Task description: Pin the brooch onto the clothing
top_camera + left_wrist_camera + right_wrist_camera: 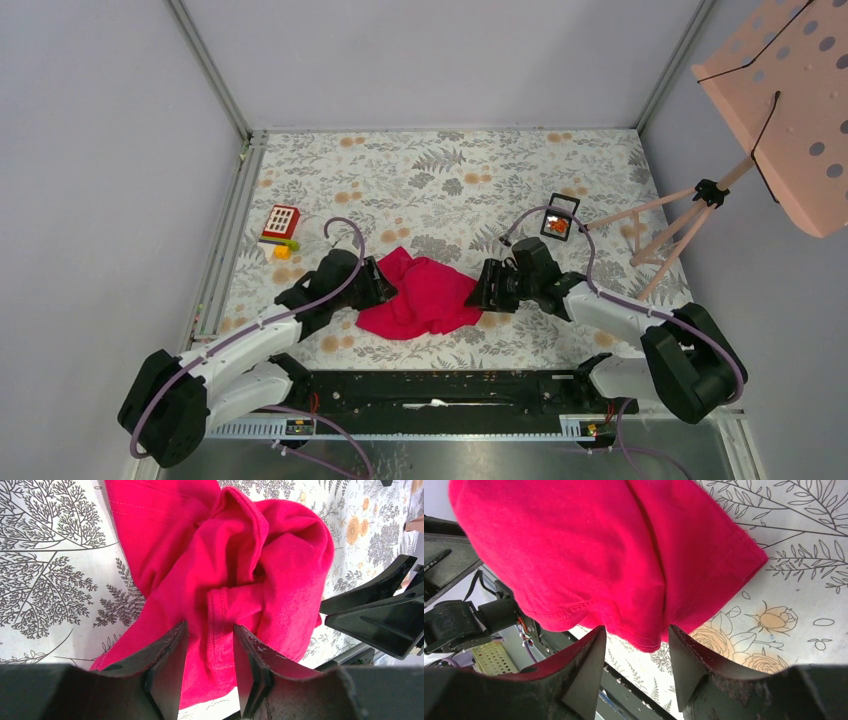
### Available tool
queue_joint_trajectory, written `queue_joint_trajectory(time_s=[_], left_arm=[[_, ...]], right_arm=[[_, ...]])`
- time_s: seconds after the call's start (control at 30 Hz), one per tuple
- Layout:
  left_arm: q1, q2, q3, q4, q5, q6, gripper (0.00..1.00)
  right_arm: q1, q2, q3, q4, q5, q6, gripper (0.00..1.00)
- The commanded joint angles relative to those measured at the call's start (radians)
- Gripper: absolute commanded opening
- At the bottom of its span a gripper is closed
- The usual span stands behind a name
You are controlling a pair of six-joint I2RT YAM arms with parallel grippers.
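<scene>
On floral tablecloth (pixel 450 170), centre: crumpled red T-shirt (pixel 425 295); left gripper (pixel 210 627), right gripper (pixel 636 628) flanking it, jaws parted. Risk: uneven pull bunches cloth, no flat spot for brooch (pixel 558 228), far right.

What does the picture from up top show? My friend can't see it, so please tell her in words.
A crumpled red T-shirt lies on a flowery tablecloth, with the left claw and the right claw one at each side of it. Farther back, a tiny orange brooch sits in a small black case.
</scene>
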Motion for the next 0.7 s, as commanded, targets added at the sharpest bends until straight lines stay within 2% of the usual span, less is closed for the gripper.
queue_joint_trajectory(time_s=[0.0,0.17,0.37,0.43,0.53,0.6,0.67], left_arm=[[0.006,0.026,-0.003,0.077,0.022,-0.012,0.42],[0.008,0.045,-0.016,0.117,0.051,-0.018,0.41],[0.014,0.062,-0.018,0.213,0.118,-0.012,0.37],[0.017,0.061,-0.016,0.225,0.124,-0.005,0.20],[0.030,0.021,0.001,0.186,0.084,0.018,0.00],[0.033,-0.047,0.029,0.119,0.015,0.061,0.00],[0.033,-0.145,0.073,0.037,-0.095,0.116,0.00]], right_arm=[[0.015,0.043,0.027,0.055,0.027,-0.011,0.55],[0.025,0.088,0.024,0.084,0.008,-0.001,0.50],[0.035,0.065,0.022,0.093,0.024,0.003,0.39],[0.035,0.054,0.023,0.080,0.033,0.000,0.30],[0.035,0.016,0.020,0.069,0.039,0.003,0.07],[0.036,-0.064,0.011,0.071,0.062,0.002,0.00],[0.036,-0.206,0.038,-0.016,0.135,-0.027,0.00]])
